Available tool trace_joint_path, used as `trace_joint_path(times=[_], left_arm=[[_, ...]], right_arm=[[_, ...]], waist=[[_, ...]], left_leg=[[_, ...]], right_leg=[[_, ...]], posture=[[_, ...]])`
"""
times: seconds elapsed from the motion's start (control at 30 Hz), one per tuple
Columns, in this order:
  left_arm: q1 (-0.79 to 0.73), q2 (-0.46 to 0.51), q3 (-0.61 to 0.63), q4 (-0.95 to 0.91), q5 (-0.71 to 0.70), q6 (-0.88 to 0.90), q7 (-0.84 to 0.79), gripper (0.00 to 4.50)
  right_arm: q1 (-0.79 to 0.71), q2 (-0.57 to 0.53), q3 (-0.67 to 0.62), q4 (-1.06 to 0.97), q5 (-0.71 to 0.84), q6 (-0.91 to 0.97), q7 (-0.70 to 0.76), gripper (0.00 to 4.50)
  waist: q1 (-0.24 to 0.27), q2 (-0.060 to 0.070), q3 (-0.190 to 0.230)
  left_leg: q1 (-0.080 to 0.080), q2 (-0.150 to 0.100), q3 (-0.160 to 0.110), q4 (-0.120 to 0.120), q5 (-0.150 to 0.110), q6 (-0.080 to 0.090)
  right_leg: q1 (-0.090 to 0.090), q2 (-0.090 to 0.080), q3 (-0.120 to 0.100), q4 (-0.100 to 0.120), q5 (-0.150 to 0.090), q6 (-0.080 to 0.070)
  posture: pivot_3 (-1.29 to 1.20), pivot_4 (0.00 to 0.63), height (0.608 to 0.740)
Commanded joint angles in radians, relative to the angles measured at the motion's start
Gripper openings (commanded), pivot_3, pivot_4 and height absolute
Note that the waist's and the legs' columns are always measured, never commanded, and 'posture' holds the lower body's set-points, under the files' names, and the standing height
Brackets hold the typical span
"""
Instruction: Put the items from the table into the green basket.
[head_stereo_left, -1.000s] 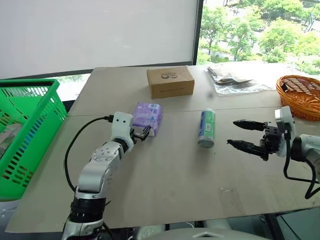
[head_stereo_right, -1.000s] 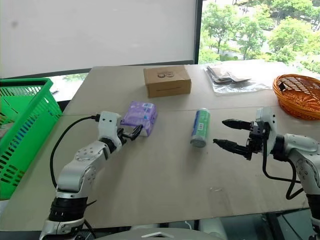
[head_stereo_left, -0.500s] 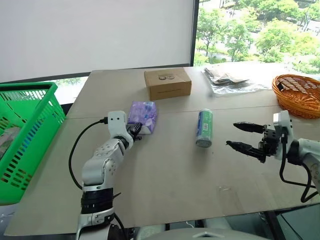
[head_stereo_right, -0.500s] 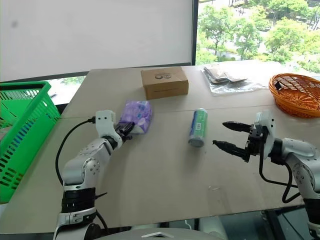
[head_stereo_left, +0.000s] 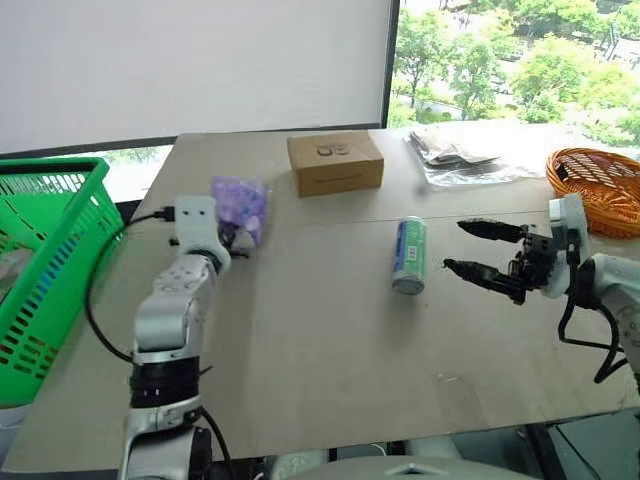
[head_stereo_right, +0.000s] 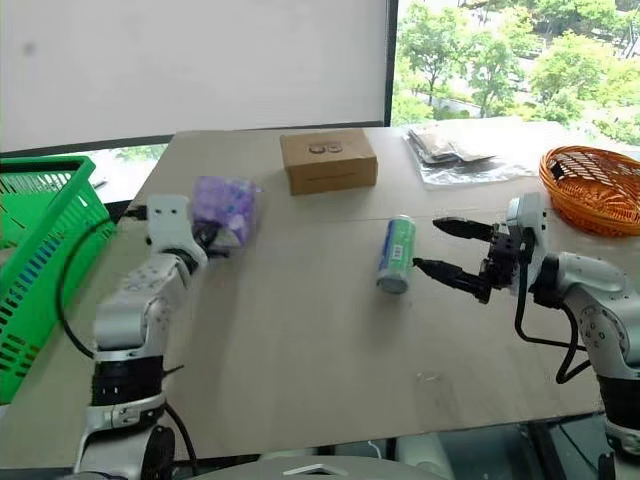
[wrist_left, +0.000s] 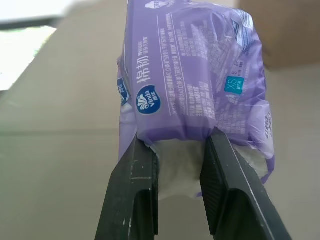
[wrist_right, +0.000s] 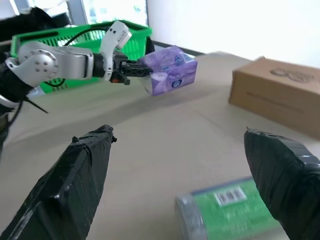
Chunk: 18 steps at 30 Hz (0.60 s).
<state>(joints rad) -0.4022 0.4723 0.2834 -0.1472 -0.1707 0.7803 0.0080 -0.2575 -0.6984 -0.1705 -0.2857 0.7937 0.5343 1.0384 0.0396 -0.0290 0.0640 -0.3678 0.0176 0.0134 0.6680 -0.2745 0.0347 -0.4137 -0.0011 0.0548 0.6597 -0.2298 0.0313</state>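
The table is bare along its near edge. A little farther in, on the right, the right gripper hangs above the tabletop with its two black fingers spread wide and nothing between them, pointing left toward the bottle. The bottle lies on its side near the table's middle, just left of those fingertips and apart from them, its long axis running near to far with one end facing the near edge.

On the left, the left gripper is clamped on the white end of the tissue pack, held up off the table; the pack's long axis runs away from the fingers, toward the far side. The green basket stands off the table's left edge.

Farther back sit a cardboard box, a clear plastic bag and, at far right, an orange wicker basket.
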Motion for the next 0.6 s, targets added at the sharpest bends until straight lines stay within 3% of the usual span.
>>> trace_joint_path(times=[0.03,0.23,0.47,0.6], left_arm=[[-0.067,0.132,0.132,-0.057,0.053,0.019,0.034,0.62],[0.033,0.321,0.367,0.007,0.107,-0.006,0.015,0.62],[0.199,0.37,0.582,0.248,0.076,-0.196,-0.068,0.62],[0.222,0.373,0.598,0.33,0.039,-0.277,-0.125,2.37]], right_arm=[[-0.079,0.033,0.008,-0.047,0.062,0.029,-0.02,4.5],[-0.177,0.095,0.051,-0.04,0.091,0.064,-0.029,4.5],[-0.221,0.12,0.085,-0.031,0.082,0.074,-0.023,4.5],[-0.228,0.119,0.085,-0.023,0.08,0.076,-0.019,4.5]], waist=[[0.001,0.0,0.0],[0.015,0.0,0.0],[0.083,-0.003,-0.003],[0.107,-0.005,-0.004]], left_leg=[[-0.001,0.0,0.0,-0.001,0.0,0.0],[-0.003,0.0,-0.002,-0.003,-0.002,-0.002],[-0.015,-0.004,-0.018,-0.002,-0.003,-0.003],[-0.018,-0.004,-0.019,-0.002,-0.005,-0.008]], right_leg=[[0.0,0.0,-0.001,-0.001,0.001,-0.002],[-0.001,-0.01,-0.004,-0.004,0.002,-0.004],[-0.006,-0.02,-0.017,-0.007,0.002,-0.008],[-0.007,-0.027,-0.026,-0.009,0.001,-0.01]], posture=[[0.18,0.018,0.74],[0.24,0.012,0.74],[0.25,0.01,0.74],[0.25,0.01,0.74]])
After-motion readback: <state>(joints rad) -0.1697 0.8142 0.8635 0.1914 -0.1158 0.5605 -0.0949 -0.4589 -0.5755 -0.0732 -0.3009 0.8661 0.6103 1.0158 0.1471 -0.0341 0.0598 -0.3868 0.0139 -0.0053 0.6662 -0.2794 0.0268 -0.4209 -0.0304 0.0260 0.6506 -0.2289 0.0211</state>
